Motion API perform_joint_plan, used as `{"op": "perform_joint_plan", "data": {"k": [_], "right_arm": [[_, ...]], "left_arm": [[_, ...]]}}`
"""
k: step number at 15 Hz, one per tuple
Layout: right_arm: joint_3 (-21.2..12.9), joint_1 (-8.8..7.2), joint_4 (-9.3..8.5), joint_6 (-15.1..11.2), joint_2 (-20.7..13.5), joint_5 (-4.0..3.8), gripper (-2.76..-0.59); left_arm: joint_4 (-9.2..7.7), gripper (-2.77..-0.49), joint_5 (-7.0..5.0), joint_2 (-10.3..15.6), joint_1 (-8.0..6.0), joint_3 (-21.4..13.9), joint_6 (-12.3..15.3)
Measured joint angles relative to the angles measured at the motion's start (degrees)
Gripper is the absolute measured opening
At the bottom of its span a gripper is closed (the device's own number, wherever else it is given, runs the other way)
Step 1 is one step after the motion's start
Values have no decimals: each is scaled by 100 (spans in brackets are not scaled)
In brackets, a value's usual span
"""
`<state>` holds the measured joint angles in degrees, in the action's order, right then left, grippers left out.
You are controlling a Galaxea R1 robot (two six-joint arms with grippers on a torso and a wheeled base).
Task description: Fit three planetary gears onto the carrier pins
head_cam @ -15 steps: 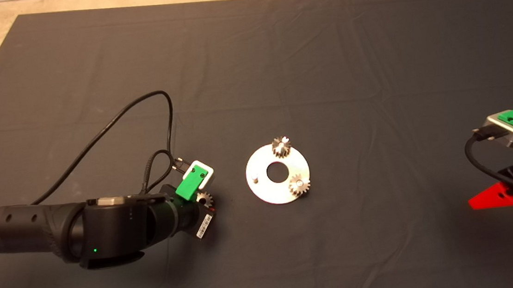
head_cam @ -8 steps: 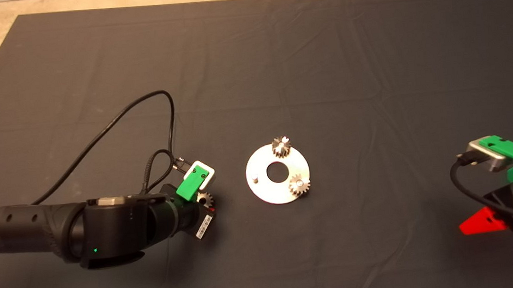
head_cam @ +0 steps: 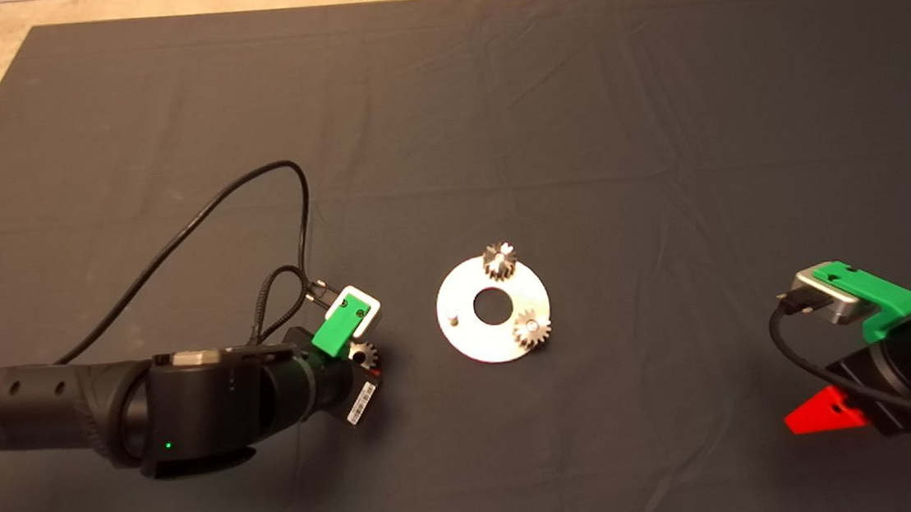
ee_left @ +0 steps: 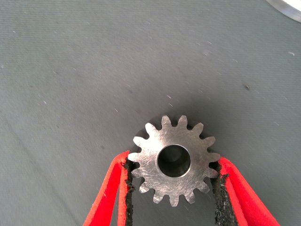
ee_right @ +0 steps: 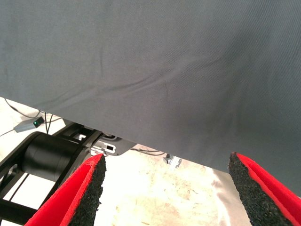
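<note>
Left gripper [ee_left: 174, 188] fingers clamped on a steel toothed gear [ee_left: 174, 160], left of the round silver carrier plate [head_cam: 471, 337]. Right gripper [ee_right: 167, 188] fingers apart, lower right.

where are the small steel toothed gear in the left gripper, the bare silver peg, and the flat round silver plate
steel gear [ee_left: 174, 161], left wrist view, face beside its centre hole
bare peg [head_cam: 453, 317], head view, its top
round plate [head_cam: 475, 341], head view, bare lower rim
</note>
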<state>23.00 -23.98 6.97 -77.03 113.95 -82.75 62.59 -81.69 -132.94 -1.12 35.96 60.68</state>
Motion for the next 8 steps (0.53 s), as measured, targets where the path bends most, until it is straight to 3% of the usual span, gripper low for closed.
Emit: {"op": "perform_joint_plan", "data": {"k": [2, 4, 5, 7, 8], "right_arm": [[-2, 0, 7, 0, 0, 0, -144], [-2, 0, 7, 0, -5, 0, -144], [-2, 0, 7, 0, -13, -2, -144], [-10, -2, 10, 2, -13, 6, -144], [-13, -2, 10, 2, -15, 4, -144]], "left_arm": [[-2, -240, -144, 13, 0, -211, -21], [-21, -240, -523, -24, -54, -446, -35], [-33, -240, -596, -72, -191, -552, -39], [-27, -241, -591, -230, -558, -688, -44], [-57, -241, -581, -297, -678, -710, -46]]}}
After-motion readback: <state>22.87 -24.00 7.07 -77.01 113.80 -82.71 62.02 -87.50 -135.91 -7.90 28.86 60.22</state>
